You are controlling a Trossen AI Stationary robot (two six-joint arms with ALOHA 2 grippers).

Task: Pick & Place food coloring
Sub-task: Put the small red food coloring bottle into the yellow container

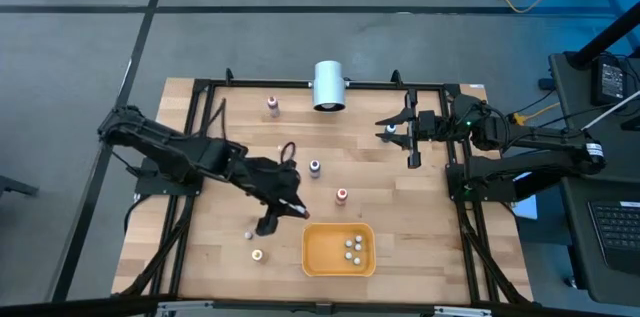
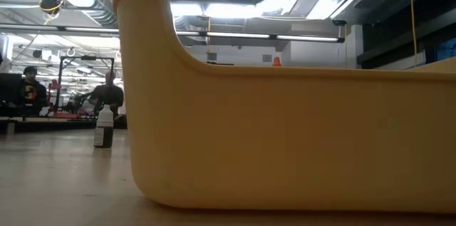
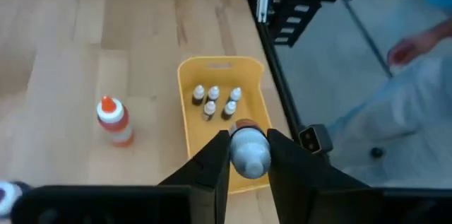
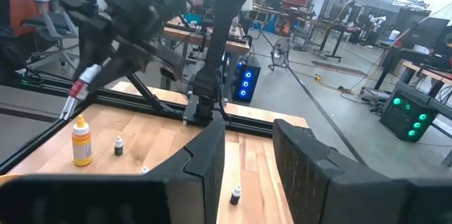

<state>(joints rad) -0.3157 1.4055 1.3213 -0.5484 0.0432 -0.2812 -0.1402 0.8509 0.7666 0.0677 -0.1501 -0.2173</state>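
My left gripper (image 1: 296, 211) is just left of the orange tray (image 1: 318, 262) and is shut on a tiny food coloring bottle (image 3: 248, 156) with a whitish top and a brownish-red far end. Several whitish-topped bottles (image 3: 215, 101) stand in the tray. More bottles stand on the table: a red-topped one (image 1: 341, 196), a blue-topped one (image 1: 314, 167), a pink-topped one (image 1: 272, 105) and two near the front left (image 1: 257, 254). My right gripper (image 1: 411, 143) is open and empty at the table's right side, with a small bottle (image 4: 236, 196) on the table in front of it. My left gripper pinches the small bottle by the two sides of its body (image 3: 248, 160) between its two fingers (image 3: 215, 160). The fingers slant downward from the table's left. The bottle is lifted clear above the table by the tray's far-left corner, its whitish top pointing back toward the wrist.
A big white cylinder (image 1: 328, 85) stands at the far edge. A black frame (image 1: 200, 85) runs around the tabletop. In the low view the tray's wall (image 2: 285, 140) fills most of the picture, with one bottle (image 2: 104, 127) to its left. People show in the room behind.
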